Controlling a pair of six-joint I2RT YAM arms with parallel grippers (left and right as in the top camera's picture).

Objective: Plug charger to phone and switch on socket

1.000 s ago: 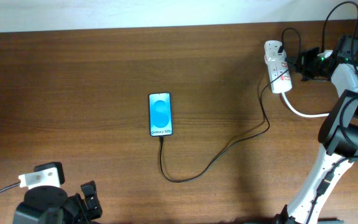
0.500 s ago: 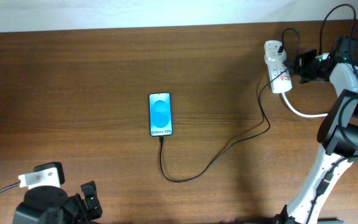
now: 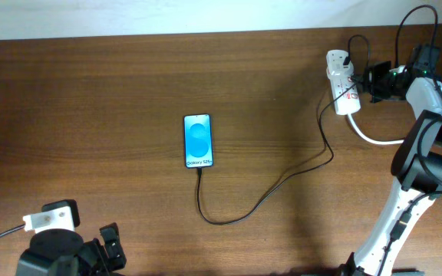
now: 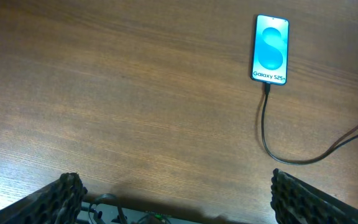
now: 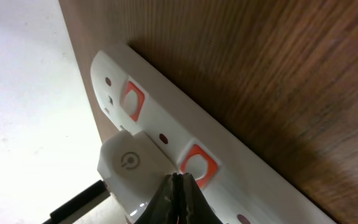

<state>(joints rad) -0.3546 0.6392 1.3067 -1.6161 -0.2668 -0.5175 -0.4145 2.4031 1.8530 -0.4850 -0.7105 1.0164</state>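
Note:
The phone [image 3: 198, 141] lies face up mid-table, its blue screen lit; it also shows in the left wrist view as the phone [image 4: 270, 50]. The black charger cable [image 3: 263, 198] runs from the phone's near end in a loop to the white socket [image 3: 341, 82] at the far right. My right gripper [image 3: 370, 82] is shut, its tips [image 5: 178, 178] right at a red switch [image 5: 197, 164] on the socket [image 5: 166, 130], beside the white plug adapter [image 5: 129, 168]. My left gripper [image 4: 176, 198] stands wide open at the near left, holding nothing.
A thick white cord [image 3: 374, 138] leaves the socket to the right, passing under the right arm. The table's far edge meets a white wall [image 3: 167, 15] just behind the socket. A second red switch [image 5: 132, 99] sits farther along the strip.
The right gripper has edged slightly toward the socket. The phone, the cable and the left arm have not moved.

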